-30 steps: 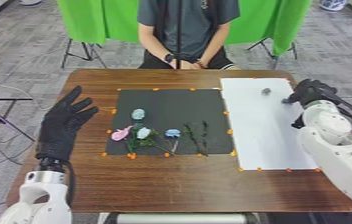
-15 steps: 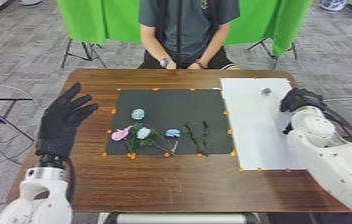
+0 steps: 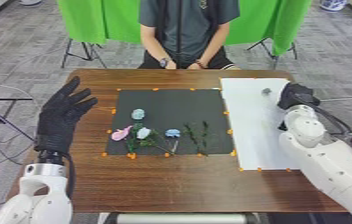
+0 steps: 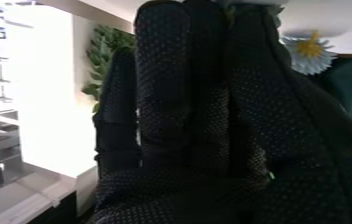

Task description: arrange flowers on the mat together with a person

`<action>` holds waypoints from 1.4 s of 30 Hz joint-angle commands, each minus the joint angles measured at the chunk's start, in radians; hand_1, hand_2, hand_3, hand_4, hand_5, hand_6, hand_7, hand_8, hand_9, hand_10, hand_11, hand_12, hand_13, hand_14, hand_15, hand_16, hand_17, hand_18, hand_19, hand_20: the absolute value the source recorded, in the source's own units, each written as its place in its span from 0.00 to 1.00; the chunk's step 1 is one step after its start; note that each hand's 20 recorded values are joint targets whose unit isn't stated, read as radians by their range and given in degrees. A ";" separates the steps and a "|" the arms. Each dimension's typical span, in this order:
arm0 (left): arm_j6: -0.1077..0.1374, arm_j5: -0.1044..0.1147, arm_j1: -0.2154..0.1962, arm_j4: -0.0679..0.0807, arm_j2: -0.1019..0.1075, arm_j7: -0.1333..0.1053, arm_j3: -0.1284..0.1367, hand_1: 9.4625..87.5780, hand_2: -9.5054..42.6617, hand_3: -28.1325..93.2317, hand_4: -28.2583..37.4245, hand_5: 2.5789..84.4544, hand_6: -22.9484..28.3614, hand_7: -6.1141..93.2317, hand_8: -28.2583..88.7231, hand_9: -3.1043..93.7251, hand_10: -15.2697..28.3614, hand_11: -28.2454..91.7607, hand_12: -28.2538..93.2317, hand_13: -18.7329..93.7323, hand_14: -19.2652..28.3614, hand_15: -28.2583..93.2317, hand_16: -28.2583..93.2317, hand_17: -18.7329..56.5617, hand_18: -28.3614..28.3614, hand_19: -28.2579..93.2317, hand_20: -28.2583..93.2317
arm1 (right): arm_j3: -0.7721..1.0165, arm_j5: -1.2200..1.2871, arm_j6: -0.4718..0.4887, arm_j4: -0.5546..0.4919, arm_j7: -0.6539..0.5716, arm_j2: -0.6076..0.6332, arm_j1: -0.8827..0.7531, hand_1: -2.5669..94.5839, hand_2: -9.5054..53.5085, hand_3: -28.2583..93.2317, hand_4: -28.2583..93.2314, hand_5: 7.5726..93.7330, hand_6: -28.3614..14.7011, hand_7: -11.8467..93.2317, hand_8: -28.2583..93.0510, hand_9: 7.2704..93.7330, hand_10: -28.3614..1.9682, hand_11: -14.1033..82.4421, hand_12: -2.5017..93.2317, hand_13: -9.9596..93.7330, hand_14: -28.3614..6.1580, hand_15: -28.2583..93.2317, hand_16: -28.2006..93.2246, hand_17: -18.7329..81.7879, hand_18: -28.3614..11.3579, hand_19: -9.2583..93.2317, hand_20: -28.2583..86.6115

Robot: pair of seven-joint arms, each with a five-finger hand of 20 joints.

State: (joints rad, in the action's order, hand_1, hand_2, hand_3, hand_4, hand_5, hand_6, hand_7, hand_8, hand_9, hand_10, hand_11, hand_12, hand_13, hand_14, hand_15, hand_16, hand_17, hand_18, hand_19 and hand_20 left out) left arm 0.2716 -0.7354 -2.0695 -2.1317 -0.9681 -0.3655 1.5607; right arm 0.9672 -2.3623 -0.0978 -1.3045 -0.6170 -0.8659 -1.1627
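A small flower [image 3: 267,91] lies on the white sheet [image 3: 250,125], upper right; likely light, with fragile petals, best pinched by its stem. The left hand [image 3: 60,117] is open; whether the right hand [image 3: 298,95] is open or closed, I cannot tell.

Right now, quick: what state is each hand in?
Left hand: open, at the table's left side.
Right hand: can't tell if it grips anything; a pale flower is near it.
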 commanded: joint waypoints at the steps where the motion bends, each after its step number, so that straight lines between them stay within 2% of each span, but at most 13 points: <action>1: 0.017 0.017 -0.042 -0.007 0.004 -0.011 0.015 0.17 0.28 0.88 0.00 0.43 0.57 0.15 0.17 0.42 0.76 0.41 0.31 0.43 0.96 0.60 0.18 0.16 0.96 0.68 0.41 | -0.002 0.006 -0.133 -0.064 0.046 -0.002 0.021 0.65 0.00 0.74 0.00 0.88 0.82 0.31 0.22 0.96 0.82 0.22 0.36 0.86 0.81 0.57 0.49 0.47 0.43 0.82 0.43; 5: 0.022 0.012 -0.063 -0.011 -0.004 -0.007 0.030 0.17 0.28 0.87 0.00 0.43 0.57 0.16 0.17 0.42 0.76 0.41 0.31 0.43 0.96 0.60 0.18 0.16 0.96 0.68 0.41 | -0.014 0.061 -0.184 -0.174 0.102 0.007 0.028 0.64 0.00 0.76 0.00 0.89 0.81 0.31 0.23 0.97 0.80 0.23 0.37 0.86 0.81 0.58 0.49 0.48 0.44 0.83 0.43; 9: 0.033 0.022 -0.080 -0.013 -0.003 -0.014 0.032 0.17 0.28 0.87 0.00 0.43 0.57 0.16 0.17 0.42 0.76 0.41 0.31 0.43 0.97 0.60 0.18 0.16 0.96 0.68 0.41 | -0.031 0.115 -0.184 -0.286 0.172 -0.009 0.015 0.64 0.00 0.77 0.00 0.89 0.79 0.30 0.23 0.97 0.79 0.23 0.38 0.86 0.81 0.58 0.49 0.48 0.43 0.83 0.43; 15: 0.035 0.026 -0.081 -0.013 -0.001 -0.019 0.028 0.17 0.28 0.88 0.00 0.43 0.57 0.16 0.17 0.42 0.76 0.41 0.31 0.43 0.97 0.60 0.18 0.16 0.96 0.68 0.41 | -0.054 0.178 -0.086 -0.385 0.244 -0.075 -0.022 0.63 0.00 0.78 0.00 0.88 0.77 0.30 0.24 0.97 0.77 0.24 0.39 0.86 0.78 0.60 0.49 0.47 0.41 0.83 0.43; 19: 0.033 0.027 -0.077 -0.009 0.002 -0.019 0.022 0.17 0.28 0.88 0.00 0.43 0.57 0.16 0.17 0.42 0.77 0.41 0.31 0.43 0.97 0.60 0.18 0.16 0.96 0.68 0.41 | -0.080 0.167 -0.043 -0.388 0.272 -0.111 -0.048 0.63 0.00 0.78 0.00 0.88 0.76 0.30 0.24 0.97 0.76 0.24 0.40 0.85 0.78 0.61 0.49 0.46 0.40 0.83 0.43; 23: 0.027 0.018 -0.076 -0.006 -0.013 0.003 0.027 0.17 0.28 0.88 0.00 0.43 0.57 0.16 0.17 0.42 0.76 0.41 0.31 0.43 0.97 0.60 0.18 0.16 0.96 0.68 0.41 | -0.111 0.145 -0.026 -0.381 0.270 -0.130 -0.070 0.63 0.00 0.79 0.00 0.88 0.76 0.30 0.25 0.96 0.75 0.25 0.41 0.85 0.77 0.61 0.49 0.46 0.39 0.83 0.43; 24: 0.020 0.008 -0.077 -0.007 -0.019 0.014 0.031 0.17 0.28 0.88 0.00 0.43 0.57 0.16 0.17 0.42 0.76 0.41 0.31 0.43 0.97 0.60 0.18 0.16 0.96 0.68 0.41 | -0.111 0.141 -0.014 -0.378 0.267 -0.137 -0.079 0.63 0.00 0.79 0.00 0.87 0.76 0.30 0.24 0.96 0.75 0.25 0.41 0.85 0.77 0.62 0.49 0.46 0.39 0.83 0.43; 25: 0.022 0.002 -0.076 -0.007 -0.017 0.018 0.030 0.17 0.28 0.87 0.00 0.43 0.57 0.16 0.17 0.42 0.77 0.41 0.31 0.43 0.97 0.60 0.18 0.16 0.96 0.68 0.41 | -0.117 0.148 -0.015 -0.377 0.261 -0.138 -0.082 0.62 0.00 0.79 0.00 0.87 0.76 0.30 0.24 0.96 0.75 0.25 0.41 0.85 0.77 0.62 0.49 0.46 0.39 0.83 0.43; 28: 0.017 0.004 -0.069 -0.007 -0.016 0.017 0.026 0.17 0.28 0.88 0.00 0.43 0.57 0.16 0.17 0.42 0.77 0.41 0.31 0.43 0.97 0.60 0.17 0.16 0.96 0.68 0.41 | -0.125 0.135 0.001 -0.371 0.259 -0.141 -0.095 0.62 0.00 0.80 0.00 0.87 0.75 0.30 0.24 0.96 0.74 0.26 0.41 0.84 0.76 0.63 0.49 0.45 0.37 0.84 0.44; 30: 0.007 -0.007 -0.067 -0.007 -0.024 0.031 0.031 0.17 0.28 0.88 0.00 0.43 0.57 0.16 0.17 0.42 0.77 0.41 0.31 0.43 0.97 0.60 0.17 0.16 0.96 0.68 0.41 | -0.131 0.122 0.015 -0.364 0.258 -0.145 -0.100 0.62 0.00 0.80 0.00 0.87 0.76 0.30 0.24 0.96 0.74 0.26 0.41 0.84 0.75 0.63 0.49 0.45 0.37 0.84 0.44; 31: 0.008 -0.003 -0.065 -0.006 -0.022 0.027 0.028 0.17 0.28 0.88 0.00 0.43 0.57 0.16 0.17 0.42 0.77 0.41 0.31 0.43 0.97 0.60 0.17 0.16 0.96 0.68 0.41 | -0.138 0.124 0.013 -0.361 0.254 -0.144 -0.098 0.62 0.00 0.80 0.00 0.87 0.76 0.30 0.24 0.96 0.74 0.26 0.41 0.84 0.75 0.63 0.49 0.45 0.37 0.84 0.44; 34: -0.002 -0.012 -0.061 -0.005 -0.033 0.044 0.030 0.17 0.28 0.87 0.00 0.43 0.57 0.16 0.17 0.42 0.77 0.41 0.31 0.43 0.97 0.60 0.17 0.16 0.96 0.68 0.41 | -0.139 0.125 0.026 -0.362 0.247 -0.146 -0.111 0.62 0.00 0.80 0.00 0.87 0.76 0.30 0.24 0.96 0.73 0.26 0.42 0.83 0.74 0.64 0.49 0.44 0.36 0.84 0.44; 42: 0.001 -0.008 -0.058 -0.007 -0.025 0.046 0.026 0.18 0.28 0.88 0.00 0.43 0.57 0.16 0.17 0.42 0.77 0.41 0.31 0.43 0.97 0.60 0.17 0.16 0.96 0.68 0.41 | -0.152 0.122 0.071 -0.363 0.252 -0.148 -0.113 0.59 0.00 0.79 0.00 0.82 0.80 0.29 0.21 0.93 0.72 0.27 0.42 0.82 0.71 0.67 0.46 0.44 0.32 0.85 0.46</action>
State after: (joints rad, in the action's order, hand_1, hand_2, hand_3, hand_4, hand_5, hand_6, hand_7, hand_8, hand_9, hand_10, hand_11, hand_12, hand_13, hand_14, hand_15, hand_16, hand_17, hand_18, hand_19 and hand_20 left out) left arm 0.2822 -0.7402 -2.1276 -2.1418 -0.9896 -0.3330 1.5897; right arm 0.8220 -2.2274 -0.0698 -1.6632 -0.3637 -1.0053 -1.2684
